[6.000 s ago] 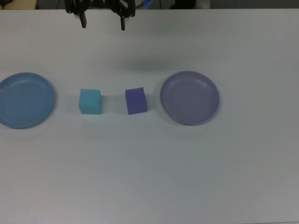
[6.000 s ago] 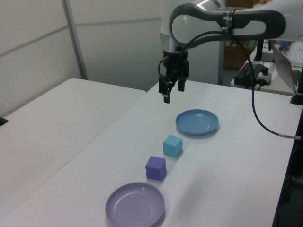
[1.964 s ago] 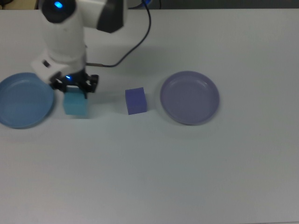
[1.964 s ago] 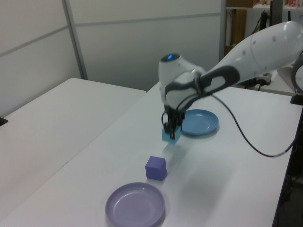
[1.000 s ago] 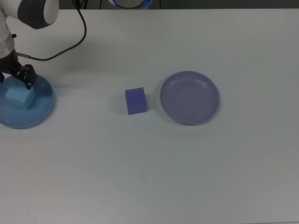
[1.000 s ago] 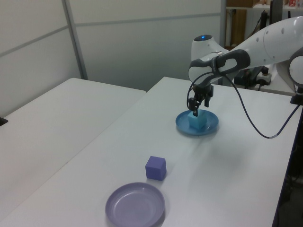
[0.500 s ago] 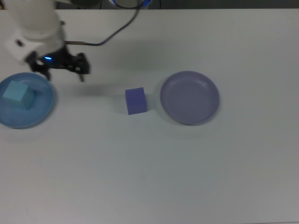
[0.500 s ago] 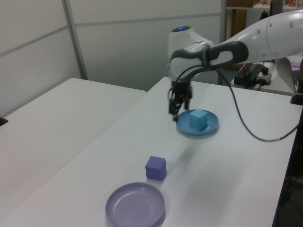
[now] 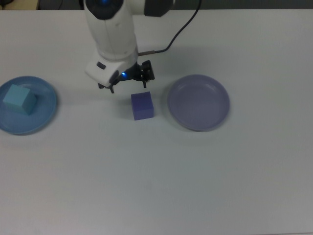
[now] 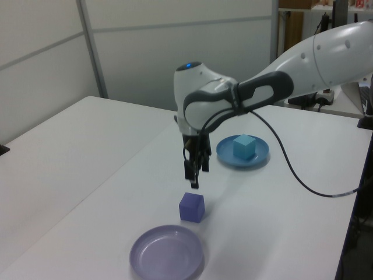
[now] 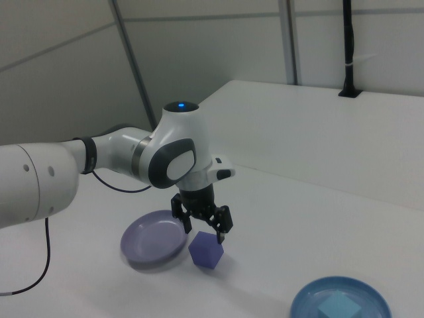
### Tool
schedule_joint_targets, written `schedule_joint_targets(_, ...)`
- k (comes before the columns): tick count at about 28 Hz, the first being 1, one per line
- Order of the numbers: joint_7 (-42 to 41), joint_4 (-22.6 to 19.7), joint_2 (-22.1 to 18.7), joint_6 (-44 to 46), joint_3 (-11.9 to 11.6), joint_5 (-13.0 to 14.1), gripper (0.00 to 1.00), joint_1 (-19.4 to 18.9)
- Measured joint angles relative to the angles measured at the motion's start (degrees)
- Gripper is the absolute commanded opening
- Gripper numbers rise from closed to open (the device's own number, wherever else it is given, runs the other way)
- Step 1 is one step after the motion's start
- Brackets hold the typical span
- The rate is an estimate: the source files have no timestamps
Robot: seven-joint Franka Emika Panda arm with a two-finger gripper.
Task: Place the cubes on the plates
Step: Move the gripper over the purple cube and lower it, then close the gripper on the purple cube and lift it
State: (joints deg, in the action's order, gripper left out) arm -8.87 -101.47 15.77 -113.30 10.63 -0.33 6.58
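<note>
Going from the top view's left to its right, the small matte light cyan cube (image 9: 19,99) already sits inside the round, shallow sky-blue plate (image 9: 46,110), resting toward the plate's far-left part and apart from the arm, so 1 of the 2 placements looks finished. Next along, the small matte blue-violet cube (image 9: 142,105) rests on the bare white surface (image 9: 161,176), just beside but not touching the round pale lavender plate (image 9: 198,102), which holds nothing. The white arm's black pincer (image 9: 127,84) hangs over the surface just behind this cube in the top view; in the right view its 2 fingers are spread, gripping nothing, with the tips above the cube's top and not yet around it. By my reading about half the task is done: what is left is to lower the spread fingers around the blue-violet cube, pinch it, carry it the short way to the top view's right, and set it down inside the lavender plate's rim.
</note>
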Motion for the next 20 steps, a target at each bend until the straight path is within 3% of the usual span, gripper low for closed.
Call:
schedule_joint_targets(17, 3.91, -0.58, 5.85, -7.01, -0.02, -2.2, 1.0, -3.23)
schedule_joint_targets(18, 4.15, -0.6, 6.02, -7.04, -0.02, -2.48, 0.99, -3.41)
schedule_joint_targets(20, 4.69, -0.66, 6.15, -7.06, -0.02, -2.9, 0.88, -3.63)
